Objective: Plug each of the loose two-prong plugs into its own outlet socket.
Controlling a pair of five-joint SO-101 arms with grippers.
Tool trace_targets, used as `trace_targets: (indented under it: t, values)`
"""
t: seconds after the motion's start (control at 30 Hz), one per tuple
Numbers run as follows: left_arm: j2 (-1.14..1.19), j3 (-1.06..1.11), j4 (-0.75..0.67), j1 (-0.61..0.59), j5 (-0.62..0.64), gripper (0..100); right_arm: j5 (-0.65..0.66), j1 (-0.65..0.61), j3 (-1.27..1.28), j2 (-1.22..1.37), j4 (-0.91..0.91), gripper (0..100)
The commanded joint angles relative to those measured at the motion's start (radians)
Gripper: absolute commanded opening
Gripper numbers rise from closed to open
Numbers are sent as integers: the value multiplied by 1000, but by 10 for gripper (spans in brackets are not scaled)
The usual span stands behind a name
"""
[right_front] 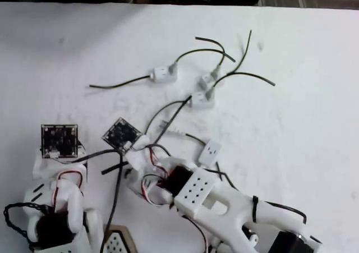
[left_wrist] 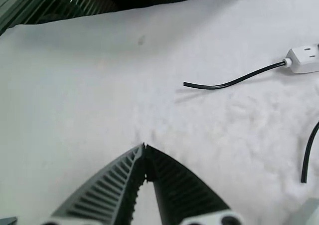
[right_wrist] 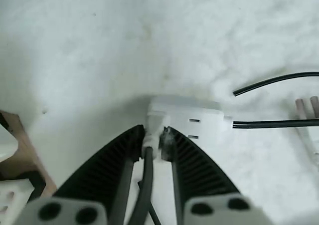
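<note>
On the white desk the right gripper was seen clamped on a white plug, whose black cord ran back between the fingers. The plug was pressed against the end of a white socket, on whose upper face two slots were shown; whether the prongs were seated could not be told. The left gripper was closed on nothing, its fingertips touching, just above bare desk. In the high view the left arm was placed at 7 o'clock and the right arm at 5 o'clock, angled toward the desk's middle. Three more sockets were grouped above the middle: the far socket at 11 o'clock, the top socket at 1 o'clock, and the low socket just beneath it at 2 o'clock, black cords trailing from each. A lone socket was laid apart at 4 o'clock, just beside the right arm.
</note>
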Motion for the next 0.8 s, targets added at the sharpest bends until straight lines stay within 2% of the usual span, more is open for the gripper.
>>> trace_targets:
  t: [0.0,0.3,0.77]
  values:
    - [-4,5,-43,-8,9,24,-9,2,-20,15,-16,17]
    - [-4,5,-43,-13,9,24,-9,41,-40,237,-197,17]
    - [-4,5,-43,-13,9,24,-2,45,-57,202,10,17]
